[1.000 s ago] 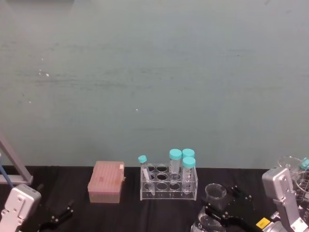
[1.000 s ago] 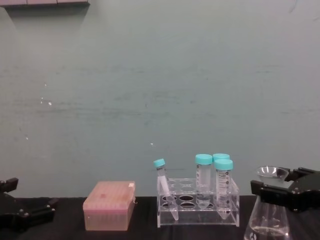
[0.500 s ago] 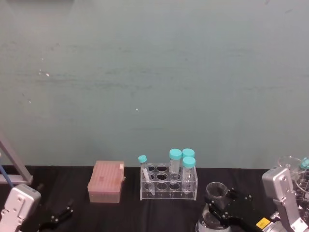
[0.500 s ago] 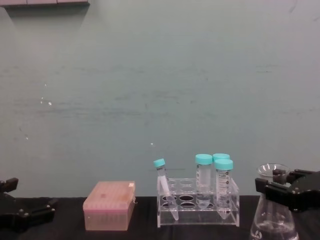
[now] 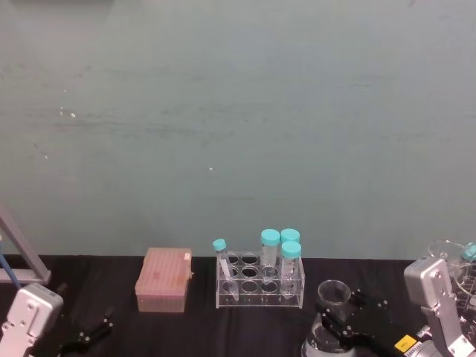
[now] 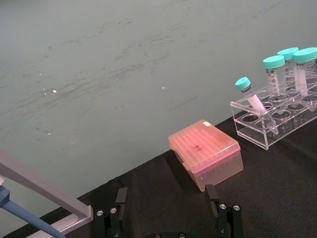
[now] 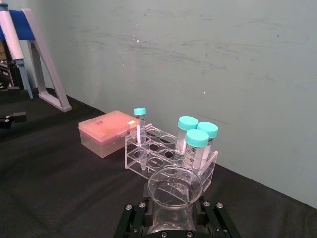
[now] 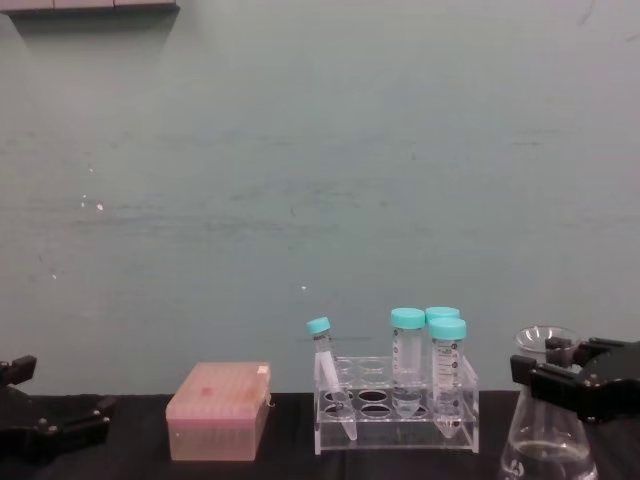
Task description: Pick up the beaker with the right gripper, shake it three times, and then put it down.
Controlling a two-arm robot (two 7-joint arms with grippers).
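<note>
Black two-fingered right tool (image 7: 172, 212) clamps the large clear glass conical beaker (image 8: 548, 445) by its neck: grasp made, set-down pending; left tool (image 6: 167, 192) idles, spread.

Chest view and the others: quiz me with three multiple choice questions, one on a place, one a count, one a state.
1. The pink box sits on which side of the tube rack? A: robot's right. B: robot's left. C: on top.
2. How many teal-capped tubes are in the rack? A: two. B: six. C: four.
3. What is the right gripper doing? A: gripping the beaker by its neck. B: hanging open over the box. C: holding a tube.
Answers: 1 B, the box lies left of the rack. 2 C, three large tubes plus one small slanted one. 3 A, it clamps the neck under the rim. The left gripper sits open at the robot's left.
</note>
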